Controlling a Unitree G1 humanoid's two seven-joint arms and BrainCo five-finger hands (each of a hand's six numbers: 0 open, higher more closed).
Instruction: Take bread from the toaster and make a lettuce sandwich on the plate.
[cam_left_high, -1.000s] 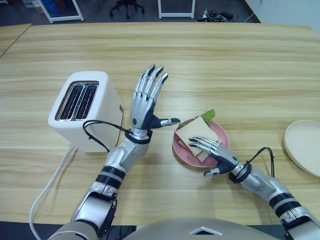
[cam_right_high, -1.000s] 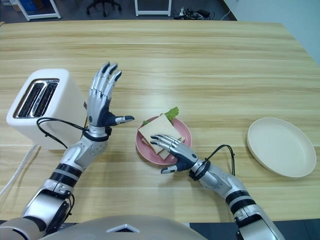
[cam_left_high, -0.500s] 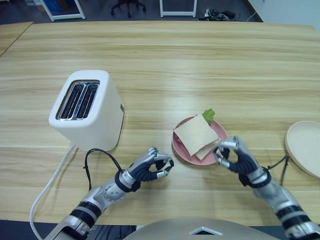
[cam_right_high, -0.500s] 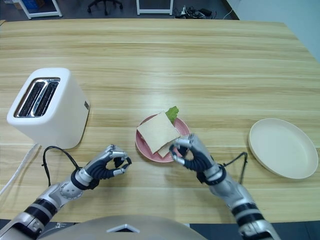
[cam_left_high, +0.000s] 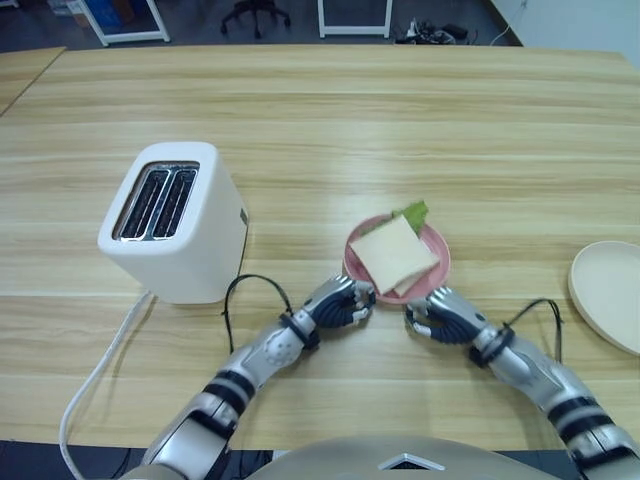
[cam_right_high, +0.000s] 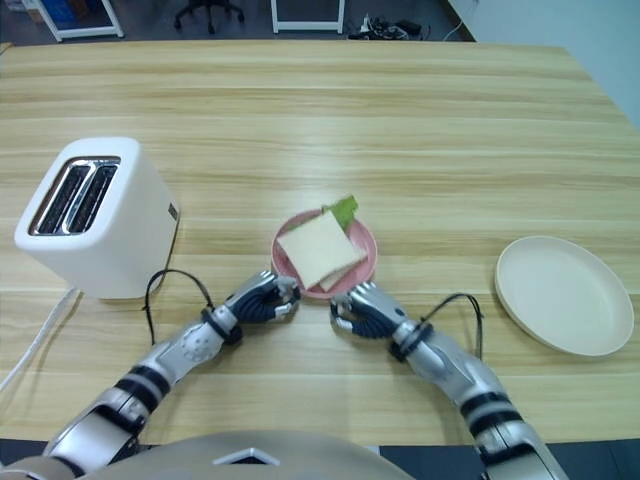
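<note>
Just one toaster (cam_left_high: 175, 225), one sandwich (cam_left_high: 393, 255).

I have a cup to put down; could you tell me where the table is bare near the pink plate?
Bare wood lies between the pink plate and the cream plate, and across the far side beyond the toaster. It is crowded at the pink plate's near rim, where the left hand and right hand sit curled.

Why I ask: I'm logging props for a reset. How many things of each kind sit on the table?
Toasters: 1, the white toaster
Plates: 2, the pink plate and the cream plate
Sandwiches: 1, the sandwich on the pink plate, with lettuce sticking out
Total: 4
</note>
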